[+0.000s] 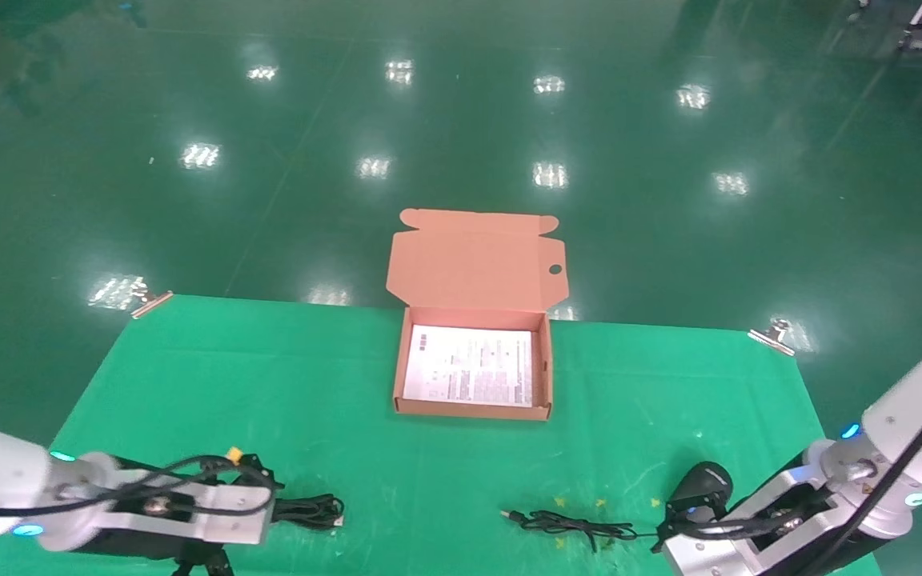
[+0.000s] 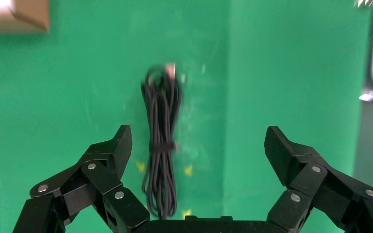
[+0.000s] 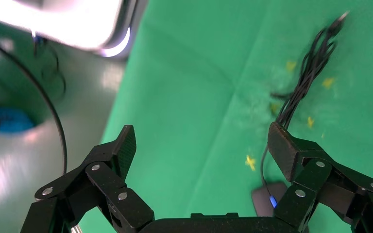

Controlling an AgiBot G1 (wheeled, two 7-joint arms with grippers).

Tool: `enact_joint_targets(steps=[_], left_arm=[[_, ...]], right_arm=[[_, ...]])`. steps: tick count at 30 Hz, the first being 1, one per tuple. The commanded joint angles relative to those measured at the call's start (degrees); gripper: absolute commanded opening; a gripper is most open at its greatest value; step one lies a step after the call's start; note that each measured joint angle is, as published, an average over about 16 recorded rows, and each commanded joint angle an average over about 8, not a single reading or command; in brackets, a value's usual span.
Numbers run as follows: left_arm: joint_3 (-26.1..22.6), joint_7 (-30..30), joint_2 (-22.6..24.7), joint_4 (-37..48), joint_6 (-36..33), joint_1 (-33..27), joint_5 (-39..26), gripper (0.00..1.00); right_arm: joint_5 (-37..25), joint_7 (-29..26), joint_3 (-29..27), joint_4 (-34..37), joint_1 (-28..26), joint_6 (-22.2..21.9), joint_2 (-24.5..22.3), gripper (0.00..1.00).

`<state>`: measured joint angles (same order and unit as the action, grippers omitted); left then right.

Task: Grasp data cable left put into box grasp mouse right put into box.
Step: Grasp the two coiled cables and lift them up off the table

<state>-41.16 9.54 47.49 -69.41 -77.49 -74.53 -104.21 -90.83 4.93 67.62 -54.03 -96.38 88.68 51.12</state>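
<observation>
Light: bright, even, from overhead.
Glare: lamp reflections dot the glossy floor (image 1: pixel 461 120).
Blur: the data cable (image 2: pixel 161 141), ahead between the open left jaws, is soft.
Shadows: faint.

Worktop (image 1: pixel 213 384): bright green cloth, small yellow marks (image 1: pixel 561 502) toward 6 o'clock. Floor (image 1: pixel 461 120): darker glossy green with white light reflections. Box (image 1: pixel 402 376): tan-orange cardboard, one dark round hole (image 1: pixel 555 270) in the lid; lining a white sheet (image 1: pixel 469 366) with grey-black print. Cable (image 1: pixel 313 510): black. Mouse (image 1: pixel 705 482): black, with black cord (image 1: pixel 569 525). Left tool (image 2: pixel 194 145) and right tool (image 3: pixel 201 143): black fingers with silver rivets. Arms: white-grey, with cyan lights (image 1: pixel 851 431).
</observation>
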Motion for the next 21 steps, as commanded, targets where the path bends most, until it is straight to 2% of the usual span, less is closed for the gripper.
enact_joint_targets(steps=[1, 10, 15, 21], left_arm=[[-1.08, 0.98, 0.82, 0.13, 1.29, 0.39, -3.21, 1.00], [-1.93, 6.97, 4.20, 5.56, 4.99, 0.17, -8.68, 1.00], [-2.42, 9.20, 6.51, 9.66, 5.37, -0.74, -10.23, 1.00], [-2.68, 10.33, 9.01, 15.23, 6.62, -1.75, -11.36, 1.00]], right_arm=[[-2.39, 1.26, 2.11, 1.17, -1.05, -0.56, 1.91, 1.00], [-8.13, -1.82, 3.68, 3.56, 1.57, -9.34, 6.08, 1.00], [-10.61, -6.29, 3.60, 2.77, 3.79, -15.42, 7.09, 1.00], [-14.04, -12.19, 4.06, 1.50, 5.84, -20.49, 8.40, 1.00]])
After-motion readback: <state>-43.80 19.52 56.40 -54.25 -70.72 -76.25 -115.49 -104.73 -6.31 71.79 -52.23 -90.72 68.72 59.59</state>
